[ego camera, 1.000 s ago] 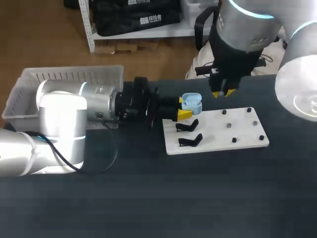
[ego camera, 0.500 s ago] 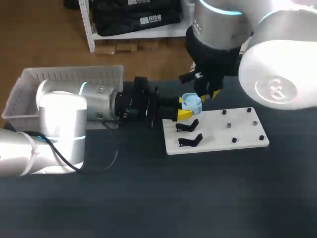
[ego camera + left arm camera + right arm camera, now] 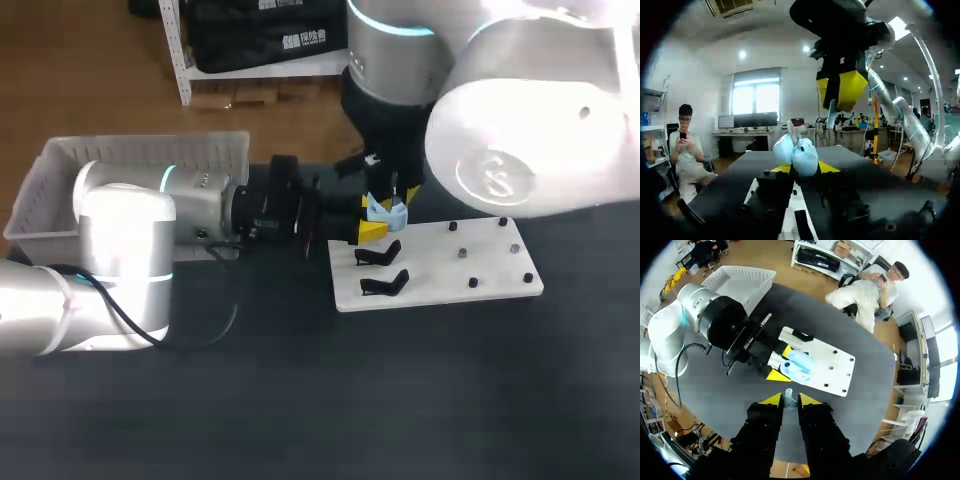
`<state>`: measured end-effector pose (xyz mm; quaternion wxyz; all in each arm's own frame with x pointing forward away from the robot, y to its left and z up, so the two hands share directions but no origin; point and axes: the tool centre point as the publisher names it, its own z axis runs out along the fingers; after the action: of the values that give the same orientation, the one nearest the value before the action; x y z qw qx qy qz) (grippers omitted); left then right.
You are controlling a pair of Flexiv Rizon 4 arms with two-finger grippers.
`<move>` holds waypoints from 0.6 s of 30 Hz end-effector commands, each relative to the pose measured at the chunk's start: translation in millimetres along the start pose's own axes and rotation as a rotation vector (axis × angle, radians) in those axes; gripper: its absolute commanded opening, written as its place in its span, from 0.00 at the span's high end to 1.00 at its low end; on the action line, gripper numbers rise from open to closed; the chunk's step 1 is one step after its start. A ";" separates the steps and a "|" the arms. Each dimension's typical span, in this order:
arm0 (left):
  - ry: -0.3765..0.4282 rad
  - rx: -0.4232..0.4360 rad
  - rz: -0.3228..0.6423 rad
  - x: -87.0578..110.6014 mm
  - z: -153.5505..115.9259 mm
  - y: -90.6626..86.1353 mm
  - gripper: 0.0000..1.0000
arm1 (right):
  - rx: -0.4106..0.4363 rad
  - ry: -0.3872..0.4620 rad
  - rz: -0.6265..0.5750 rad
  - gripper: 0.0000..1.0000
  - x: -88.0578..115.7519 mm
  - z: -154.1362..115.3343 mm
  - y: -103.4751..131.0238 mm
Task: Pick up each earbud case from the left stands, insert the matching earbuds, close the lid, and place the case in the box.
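Looks to be the insertion step: lid up, no bud seated yet as far as can be made out, and the white slatted box (image 3: 150, 142) well apart beside the left arm. Pinching the light-blue earbud case (image 3: 386, 209) from two sides with the left pincer (image 3: 372, 230), raised off the dark worktop (image 3: 300, 400) at the end of the white stand board (image 3: 440, 275) nearest that arm, close to the black stands (image 3: 381, 254). Gripping a small white earbud (image 3: 788, 392) between the pressed-in tips of the right pincer (image 3: 790, 400), right over the case and apart from it. Holding the case open, mouth turned up toward the right pincer. Long axis apparently level and running outward along the left fingers, though hard to fix from these angles. Next, most likely: come straight down, line the bud's stem with its well, press lightly until seated, and spread the right tips only then. Worth guarding against a tilted bud or a push that twists the case in its grip.
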<state>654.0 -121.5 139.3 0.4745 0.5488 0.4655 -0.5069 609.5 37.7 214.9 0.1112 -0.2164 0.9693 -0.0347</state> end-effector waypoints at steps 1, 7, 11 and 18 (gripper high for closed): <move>-0.003 -0.004 0.003 0.7 0.2 -0.9 1.00 | 0.010 0.023 -0.007 1.00 -10.2 2.8 4.5; -0.003 -0.004 0.003 0.7 0.2 -0.9 1.00 | 0.026 0.040 -0.016 1.00 -17.9 8.1 5.3; -0.003 -0.004 0.003 0.7 0.2 -0.9 1.00 | 0.034 0.051 -0.018 1.00 -21.5 10.7 5.4; -0.003 -0.004 0.003 0.7 0.2 -0.9 1.00 | 0.025 0.082 0.001 1.00 -28.9 15.9 0.2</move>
<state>654.0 -121.5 139.4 0.4745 0.5488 0.4655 -0.5069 631.1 48.3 204.4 0.0852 -0.2130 0.9717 -0.0557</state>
